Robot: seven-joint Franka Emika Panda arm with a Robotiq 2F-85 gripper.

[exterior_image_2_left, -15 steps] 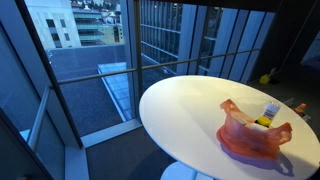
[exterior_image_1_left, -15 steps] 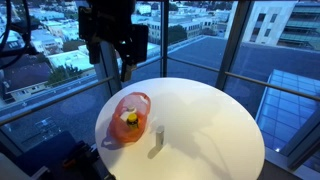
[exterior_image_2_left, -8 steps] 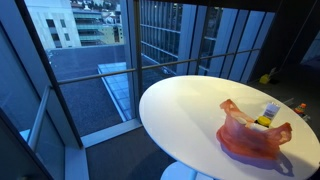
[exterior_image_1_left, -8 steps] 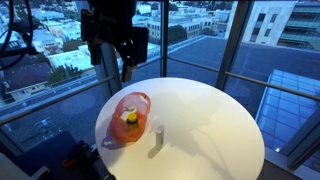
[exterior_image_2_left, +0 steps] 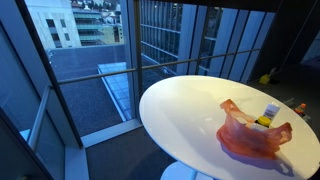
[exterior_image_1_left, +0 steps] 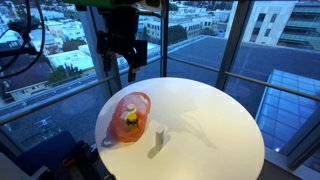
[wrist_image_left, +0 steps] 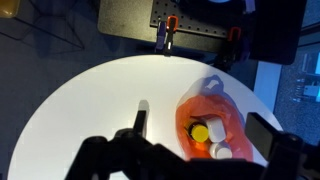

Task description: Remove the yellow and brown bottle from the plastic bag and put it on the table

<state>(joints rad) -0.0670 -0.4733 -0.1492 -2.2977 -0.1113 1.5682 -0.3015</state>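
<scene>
wrist view: the tool (wrist_image_left: 184, 145) hangs well above the round white desk (wrist_image_left: 90, 100), fingers spread wide, gripping nothing. the yellow and brown bottle (wrist_image_left: 200, 132) lies inside the orange plastic bag (wrist_image_left: 207, 97), yellow cap showing, with a slim upright object (wrist_image_left: 140, 118) just beside the bag.

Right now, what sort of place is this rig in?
Probably an upper-floor office or lounge, not a lab: floor-to-ceiling windows looking down on city rooftops, and one round white table carrying an orange plastic bag.
</scene>
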